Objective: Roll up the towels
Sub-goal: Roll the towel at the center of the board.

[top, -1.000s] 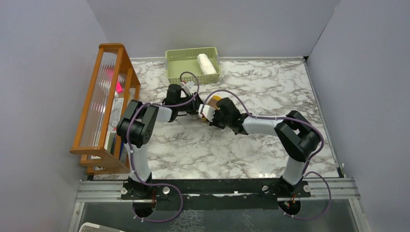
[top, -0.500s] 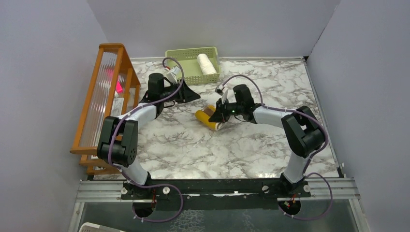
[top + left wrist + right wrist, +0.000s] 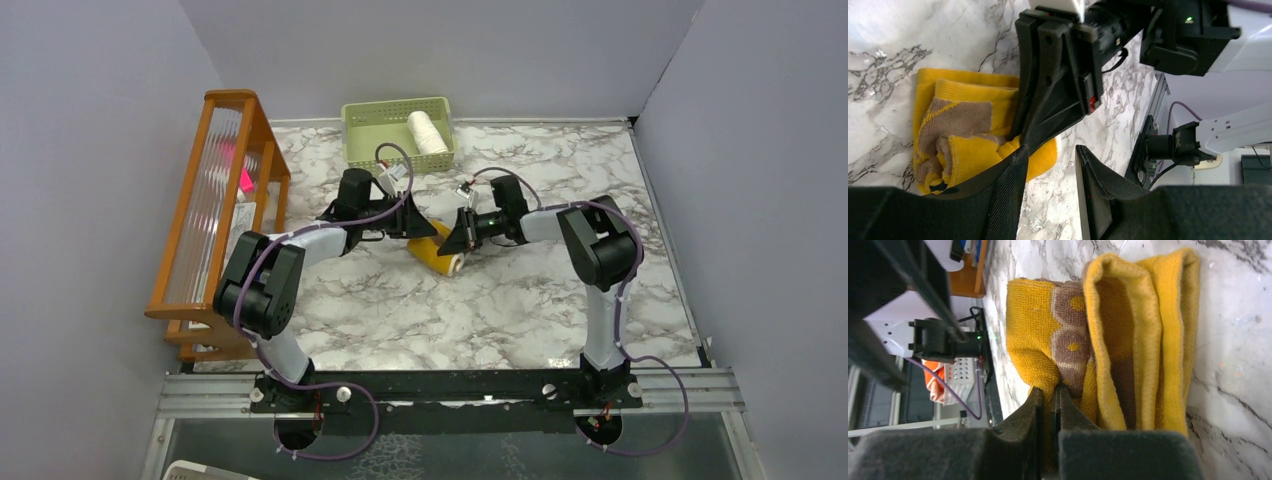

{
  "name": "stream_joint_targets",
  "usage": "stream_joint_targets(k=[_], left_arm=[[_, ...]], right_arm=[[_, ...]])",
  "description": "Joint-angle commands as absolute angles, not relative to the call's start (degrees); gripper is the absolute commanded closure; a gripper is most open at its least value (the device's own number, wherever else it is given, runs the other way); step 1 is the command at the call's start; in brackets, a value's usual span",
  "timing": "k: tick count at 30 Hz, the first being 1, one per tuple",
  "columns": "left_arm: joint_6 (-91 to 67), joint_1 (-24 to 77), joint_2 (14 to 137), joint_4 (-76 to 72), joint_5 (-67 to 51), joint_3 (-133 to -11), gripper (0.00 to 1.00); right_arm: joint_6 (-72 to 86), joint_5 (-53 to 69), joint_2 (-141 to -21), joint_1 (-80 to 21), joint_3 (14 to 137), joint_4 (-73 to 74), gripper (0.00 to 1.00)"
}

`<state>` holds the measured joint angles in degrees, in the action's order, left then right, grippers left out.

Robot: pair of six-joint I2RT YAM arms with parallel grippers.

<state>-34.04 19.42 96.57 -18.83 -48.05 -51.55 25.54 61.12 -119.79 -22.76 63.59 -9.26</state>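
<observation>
The mustard-yellow towel (image 3: 438,252) lies loosely rolled on the marble table, with a brownish patterned band showing (image 3: 1068,335). My right gripper (image 3: 458,243) is at its right end, shut on a fold of the yellow cloth (image 3: 1052,390). My left gripper (image 3: 410,230) is at the towel's left end, open. Marble and some yellow cloth show between its fingers (image 3: 1050,152), and one finger rests against the towel (image 3: 963,135). The cream-white towel (image 3: 427,132) sits rolled in the pale green basket (image 3: 395,107).
A wooden rack (image 3: 215,200) with a ribbed clear panel stands along the left edge. The basket is at the back, just behind the arms. Grey walls close in the table on three sides.
The left gripper pulled back to the left half a second ago and has now returned to the yellow towel's end. The right arm shifted; its gripper stays on the towel.
</observation>
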Motion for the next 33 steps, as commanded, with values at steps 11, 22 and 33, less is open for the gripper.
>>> stream_joint_targets(k=[11,22,33], left_arm=[[-34.2,21.1,110.1,-21.5,-41.0,-54.3,0.60],[-35.1,21.8,116.5,-22.1,-36.9,-53.5,0.63],[-34.4,21.8,117.3,-19.8,-36.4,-54.2,0.63]], right_arm=[[37.2,64.9,-124.4,-18.0,60.3,-19.0,0.94],[-6.3,43.1,-98.8,-22.2,55.3,-8.6,0.51],[-35.7,11.5,-94.4,-39.3,47.9,-7.8,0.49]])
